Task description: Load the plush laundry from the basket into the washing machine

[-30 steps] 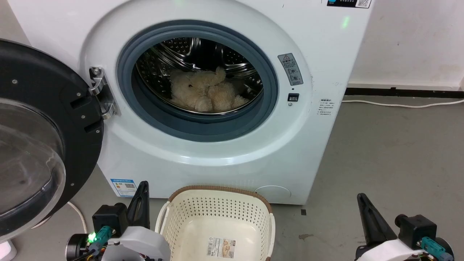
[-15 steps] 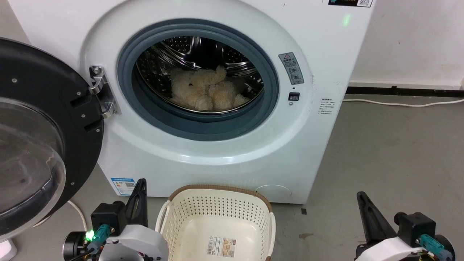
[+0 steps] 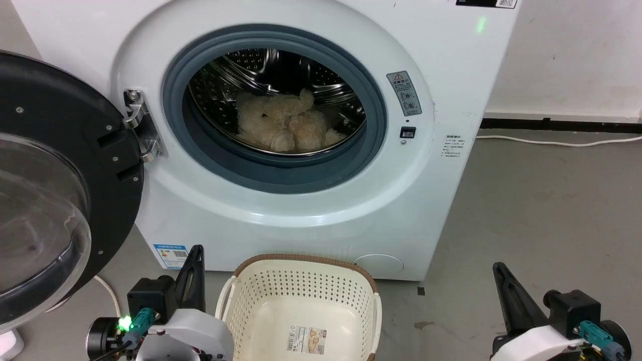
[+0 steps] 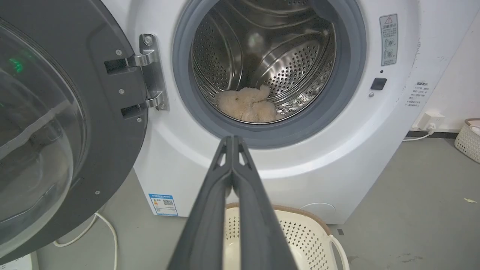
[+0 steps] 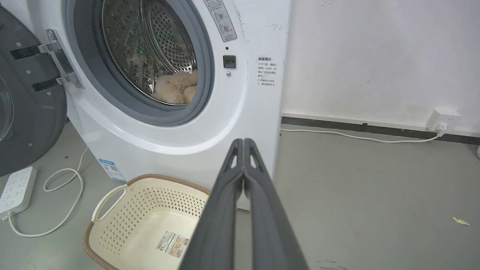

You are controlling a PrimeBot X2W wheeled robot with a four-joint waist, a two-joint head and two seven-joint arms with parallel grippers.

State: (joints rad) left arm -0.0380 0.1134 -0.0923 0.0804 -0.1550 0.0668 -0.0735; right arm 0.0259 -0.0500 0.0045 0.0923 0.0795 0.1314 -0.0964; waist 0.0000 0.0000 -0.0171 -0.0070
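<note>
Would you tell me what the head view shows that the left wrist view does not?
Head view adds the right gripper, fingers shut, and the paper label inside the basket. Left wrist view adds a wall socket and a second pale basket. Both share the plush bear inside the washing machine, door open, and the shut left gripper.

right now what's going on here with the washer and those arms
The loading looks done. The plush bear lies inside the drum of the washing machine, whose door stands open to the left. The basket on the floor in front looks empty apart from its paper label. The left gripper and right gripper are shut on nothing, low on either side of the basket.
</note>
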